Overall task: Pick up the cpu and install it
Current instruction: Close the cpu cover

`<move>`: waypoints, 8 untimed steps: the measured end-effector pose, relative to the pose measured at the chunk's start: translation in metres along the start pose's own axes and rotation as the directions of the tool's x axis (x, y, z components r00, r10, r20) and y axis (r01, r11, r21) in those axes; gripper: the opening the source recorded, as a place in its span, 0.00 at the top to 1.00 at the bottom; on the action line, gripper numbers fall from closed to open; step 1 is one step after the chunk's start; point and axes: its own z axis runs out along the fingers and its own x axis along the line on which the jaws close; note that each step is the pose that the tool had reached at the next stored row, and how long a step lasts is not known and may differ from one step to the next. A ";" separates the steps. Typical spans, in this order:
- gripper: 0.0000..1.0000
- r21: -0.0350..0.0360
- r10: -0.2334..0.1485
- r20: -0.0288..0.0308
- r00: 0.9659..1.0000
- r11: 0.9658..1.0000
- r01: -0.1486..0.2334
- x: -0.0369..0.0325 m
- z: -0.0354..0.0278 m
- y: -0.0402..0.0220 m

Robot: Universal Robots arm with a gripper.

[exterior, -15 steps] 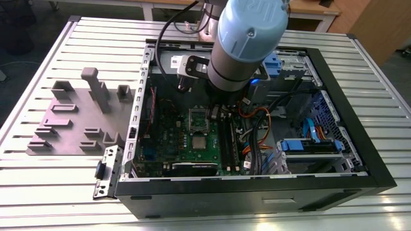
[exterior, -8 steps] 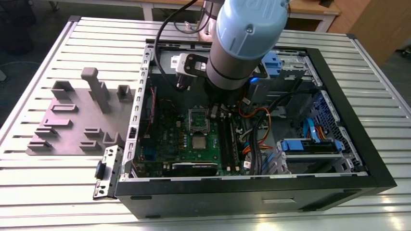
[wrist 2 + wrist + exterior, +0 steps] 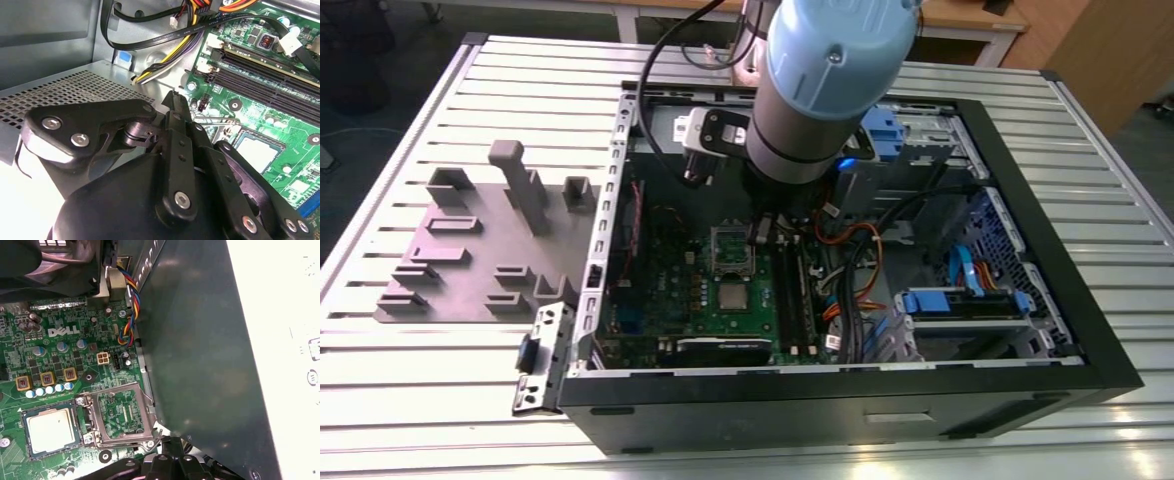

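The cpu [image 3: 50, 427] is a small silvery square lying flat in a black-rimmed seat on the green board [image 3: 65, 365]. It also shows in the exterior view, cpu [image 3: 735, 297], and in the second wrist view, cpu [image 3: 257, 152], where black linkage partly covers it. Beside it a metal socket frame [image 3: 122, 412] lies open with green board showing through. My gripper [image 3: 171, 442] is shut with nothing between its fingertips. It hangs over a corner of that open frame, a short way from the cpu. The fingertips of the gripper [image 3: 175, 97] meet in a point.
The open black computer case [image 3: 1067, 300] stands on a slatted metal table [image 3: 427, 380]. The arm [image 3: 814, 90] reaches down into it. Memory slots [image 3: 270, 75], bundled cables [image 3: 165, 35] and a grey inner wall [image 3: 200, 340] crowd the board. A grey fixture plate [image 3: 480, 250] lies at the exterior view's left.
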 end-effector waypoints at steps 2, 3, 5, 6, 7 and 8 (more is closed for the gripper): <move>0.89 0.000 0.000 0.000 1.000 1.000 0.000 -0.0002 -0.0007 0.0004; 0.89 0.000 0.000 0.000 1.000 1.000 0.000 -0.0002 -0.0008 0.0004; 0.89 0.000 0.000 0.000 1.000 1.000 0.000 0.0000 -0.0009 0.0005; 0.89 0.000 0.000 0.000 1.000 1.000 0.000 0.0002 -0.0010 0.0005; 0.89 0.000 0.000 0.000 1.000 1.000 0.000 0.0005 -0.0011 0.0003; 0.89 0.000 0.000 0.000 1.000 1.000 0.000 0.0008 -0.0013 0.0001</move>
